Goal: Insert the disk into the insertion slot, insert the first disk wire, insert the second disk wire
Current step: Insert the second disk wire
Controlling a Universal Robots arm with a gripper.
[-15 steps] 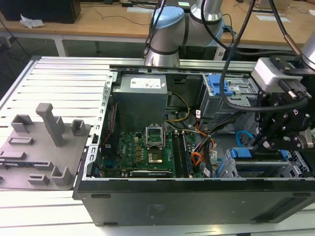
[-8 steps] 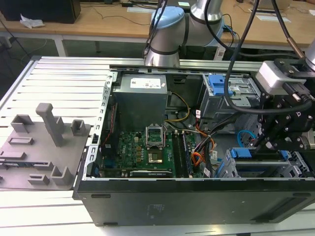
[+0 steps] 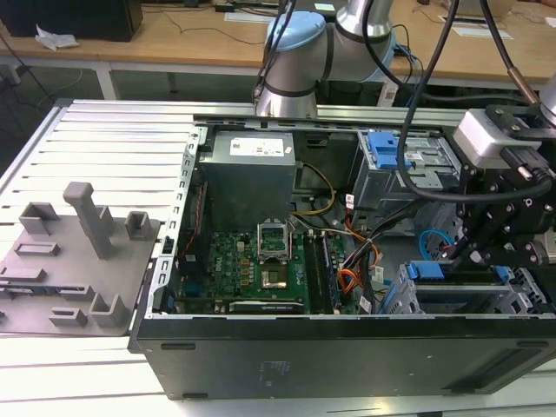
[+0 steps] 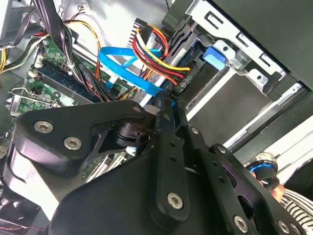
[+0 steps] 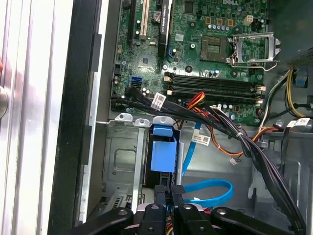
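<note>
Blue carrier of the disk [image 5: 163, 155] sat seated in the slot [image 5: 122, 161], a silver cage at the case's near corner; gripper [image 5: 168, 192] hovered just above the disk's rear edge; fingers [image 4: 165, 110] nearly closed, whether they pinched a plug I could not tell; light blue cable [image 5: 210, 192] looped beside it.

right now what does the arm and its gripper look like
The arm has silver-grey tube joints with light blue caps, and black cables trail along it. The gripper is matte black: flat linkage plates joined by silver screws, narrowing to slim black fingers.
</note>
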